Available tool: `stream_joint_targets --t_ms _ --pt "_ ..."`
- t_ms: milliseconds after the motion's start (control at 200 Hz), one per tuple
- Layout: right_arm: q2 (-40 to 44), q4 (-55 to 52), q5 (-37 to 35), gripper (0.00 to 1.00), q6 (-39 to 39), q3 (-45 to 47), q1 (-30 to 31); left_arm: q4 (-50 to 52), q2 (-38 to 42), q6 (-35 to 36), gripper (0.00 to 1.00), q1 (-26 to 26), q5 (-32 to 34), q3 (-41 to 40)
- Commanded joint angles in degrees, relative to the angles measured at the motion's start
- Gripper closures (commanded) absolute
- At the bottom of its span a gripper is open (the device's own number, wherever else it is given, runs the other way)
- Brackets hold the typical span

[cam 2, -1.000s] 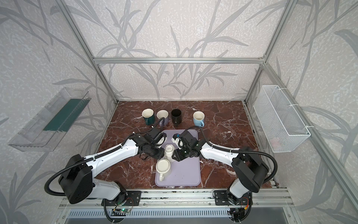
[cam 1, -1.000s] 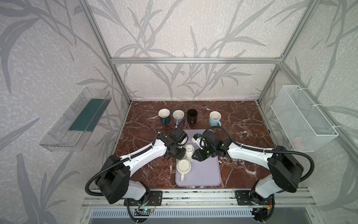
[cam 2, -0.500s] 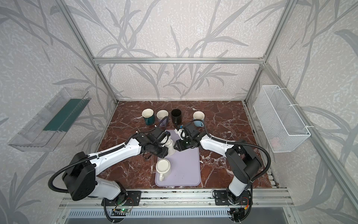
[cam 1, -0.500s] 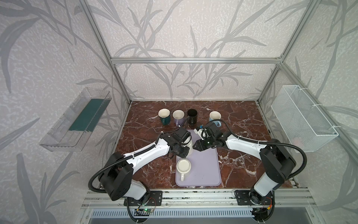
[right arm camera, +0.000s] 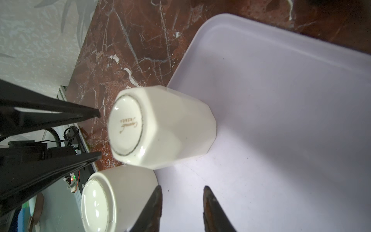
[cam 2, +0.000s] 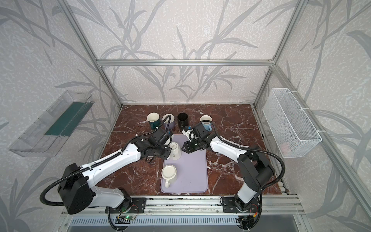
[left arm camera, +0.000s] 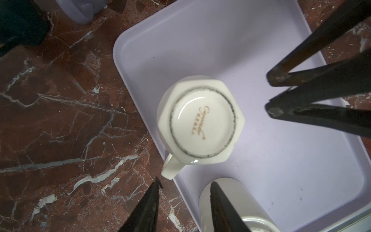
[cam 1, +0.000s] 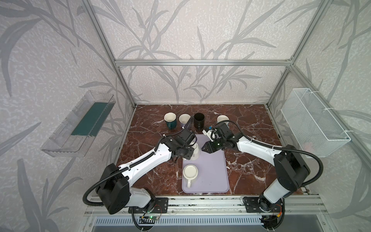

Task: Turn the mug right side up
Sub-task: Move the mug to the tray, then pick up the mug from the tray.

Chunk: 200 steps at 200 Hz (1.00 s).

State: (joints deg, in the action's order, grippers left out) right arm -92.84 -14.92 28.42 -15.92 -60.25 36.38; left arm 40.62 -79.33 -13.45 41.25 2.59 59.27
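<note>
A six-sided cream mug [left arm camera: 200,122] is being shown bottom-up on the lavender tray [cam 1: 212,176], at the tray's far corner on the left arm's side. Its ringed base is facing upward and its mouth is being rested on the tray floor. Its handle [left arm camera: 170,168] is being pointed out over the tray's edge, toward the left arm.

The mug is being flanked by both arms. The left gripper [left arm camera: 185,183] is being held just short of the handle. Its jaws are being kept moderately apart, with nothing between them. Contact with the mug cannot be told from the top views. The right gripper [right arm camera: 182,187] is being held over the tray on the mug's other side, clear of it. Its jaws are being kept at a narrow gap, and they are likewise empty.

A second cream mug [cam 1: 190,172] is also being shown base-up on the tray, nearer the robot's base, just beside the first.

Along the far part of the marble worktop [cam 1: 148,128], a teal mug [cam 1: 170,120], a lavender mug [cam 1: 184,119], a black mug [cam 1: 199,120] and a light blue mug [cam 2: 206,122] are being shown upright in a row, off the tray.
</note>
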Motion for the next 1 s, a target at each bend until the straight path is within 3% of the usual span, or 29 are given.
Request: stream_joint_targets --t_ms 0,430,995 --pt "4.84 -3.64 -0.71 0.65 1.55 0.99 -0.74 2.08 -1.68 1.17 0.56 0.03 2.62 0.09" --pt "17.15 -9.32 -4.07 0.62 1.99 5.44 -2.09 0.51 -6.88 5.45 0.56 -2.06 1.3 0.59" --pt "23.48 -10.67 -6.09 0.61 0.96 8.57 -3.5 -4.92 -8.64 7.41 0.59 -3.05 -5.24 -1.06"
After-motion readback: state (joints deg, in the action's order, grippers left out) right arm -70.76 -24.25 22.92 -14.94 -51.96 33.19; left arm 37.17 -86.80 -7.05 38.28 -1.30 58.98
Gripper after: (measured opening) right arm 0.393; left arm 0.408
